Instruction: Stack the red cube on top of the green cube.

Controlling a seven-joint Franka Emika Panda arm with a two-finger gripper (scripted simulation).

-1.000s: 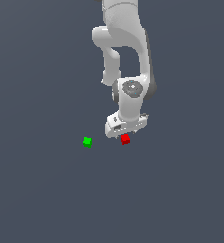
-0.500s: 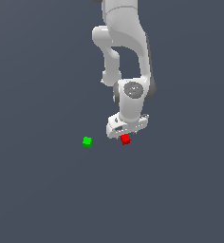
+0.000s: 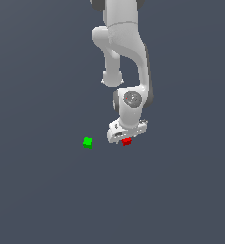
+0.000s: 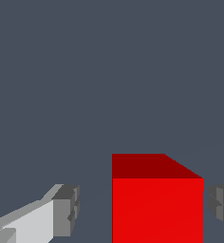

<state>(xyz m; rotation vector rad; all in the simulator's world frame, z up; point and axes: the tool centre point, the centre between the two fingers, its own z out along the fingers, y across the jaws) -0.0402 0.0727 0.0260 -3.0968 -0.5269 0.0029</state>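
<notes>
From the exterior view I see the red cube [image 3: 127, 141] on the floor [image 3: 47, 200], directly under the gripper [image 3: 125, 135]. The green cube [image 3: 87, 142] sits apart from it toward the exterior view's left, at about the same depth. In the wrist view the red cube [image 4: 156, 201] lies between the two fingers [image 4: 66, 209], with a gap on each side.

Plain grey floor [image 3: 43, 200]; green cube [image 3: 87, 142], red cube [image 3: 127, 141] on it.
</notes>
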